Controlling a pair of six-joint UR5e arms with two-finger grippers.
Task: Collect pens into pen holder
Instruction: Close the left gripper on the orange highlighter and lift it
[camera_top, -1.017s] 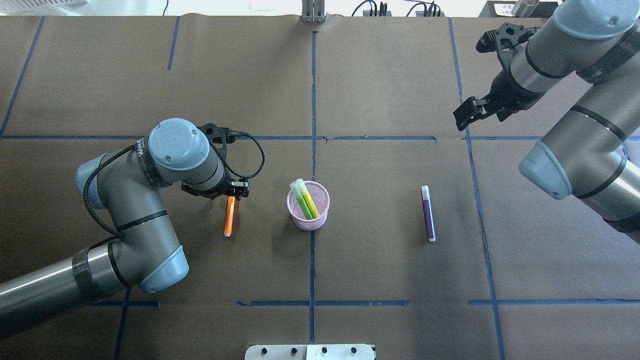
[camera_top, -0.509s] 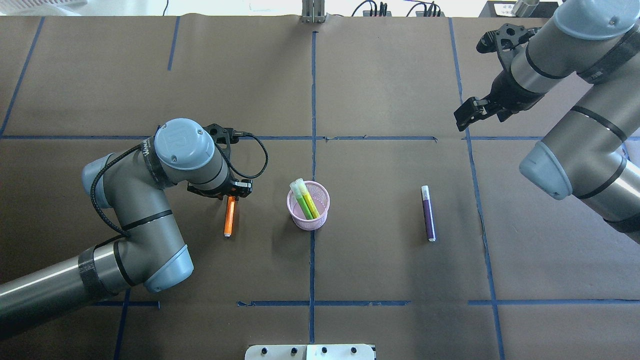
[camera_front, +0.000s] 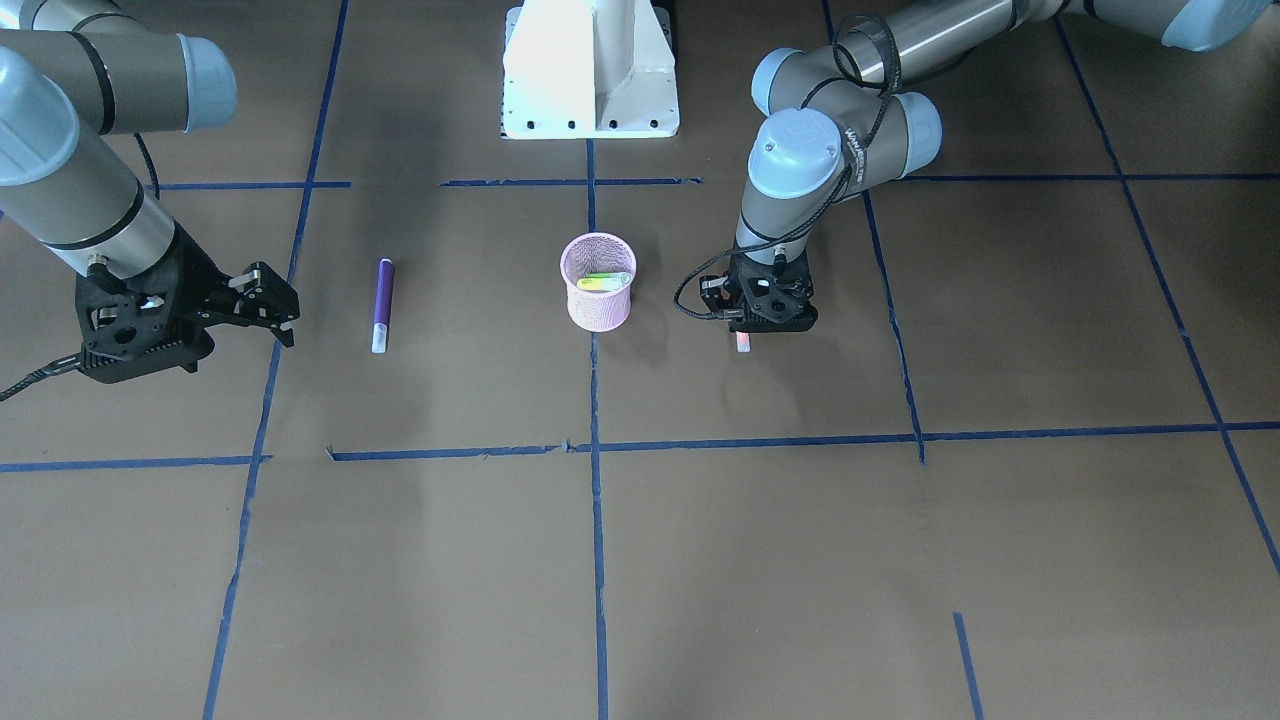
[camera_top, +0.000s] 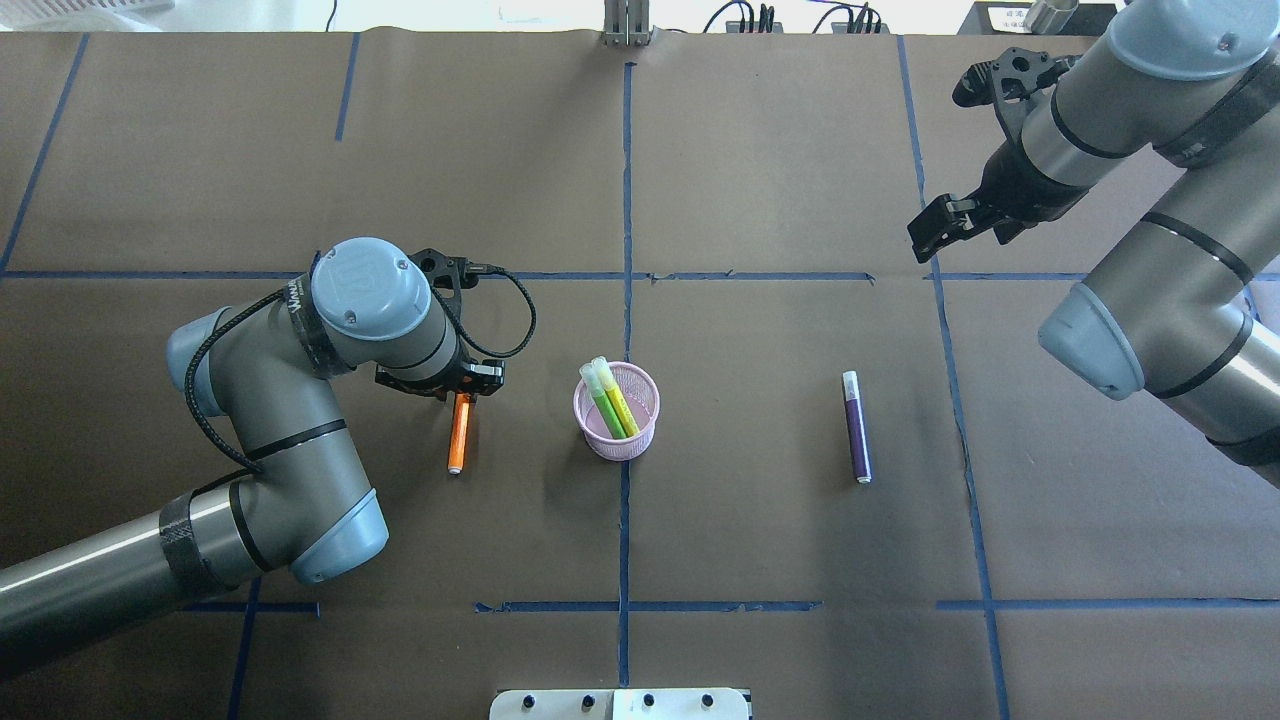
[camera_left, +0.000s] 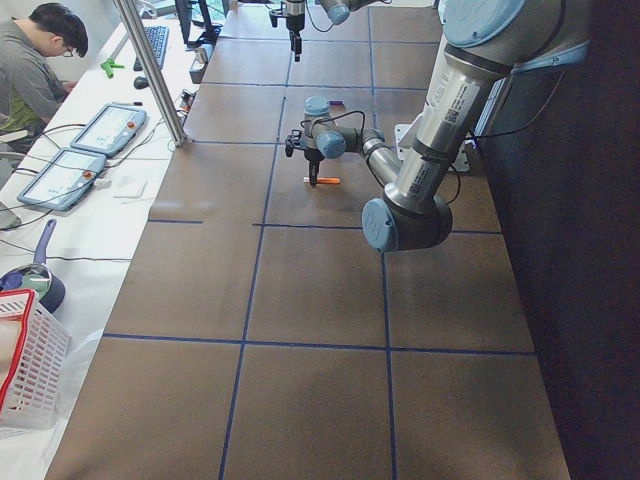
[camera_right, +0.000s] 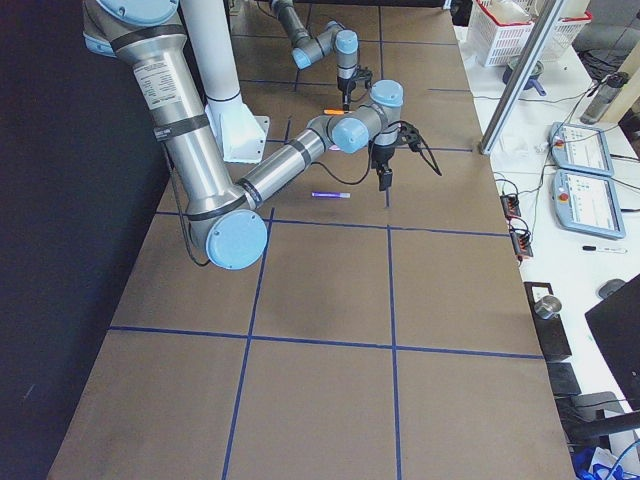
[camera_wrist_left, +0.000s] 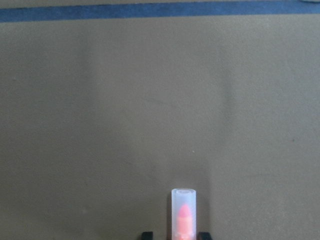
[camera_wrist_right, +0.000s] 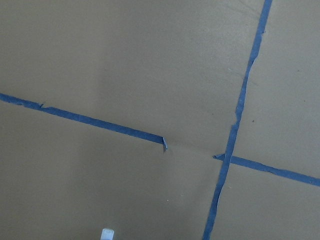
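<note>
The orange pen (camera_top: 459, 435) lies on the table left of the pink mesh pen holder (camera_top: 650, 388). My left gripper (camera_top: 465, 392) is down over its far end and closing on it. In the left wrist view its pale cap (camera_wrist_left: 183, 212) pokes out between the two close fingertips. The cap also shows past the gripper in the front view (camera_front: 742, 343). Two green-yellow pens (camera_top: 610, 400) stand in the holder. The purple pen (camera_top: 856, 430) lies right of the holder. My right gripper (camera_top: 925, 235) is open and empty, raised at the far right.
Blue tape lines cross the brown table cover. The robot's white base plate (camera_front: 590, 70) stands at the near edge. In the left side view an operator (camera_left: 35, 60) sits by tablets and a white basket (camera_left: 25, 360) off the table's far side.
My left arm has shifted a little to the right and settled over the orange pen's far end. The pen still lies in place. The right arm has not moved.
</note>
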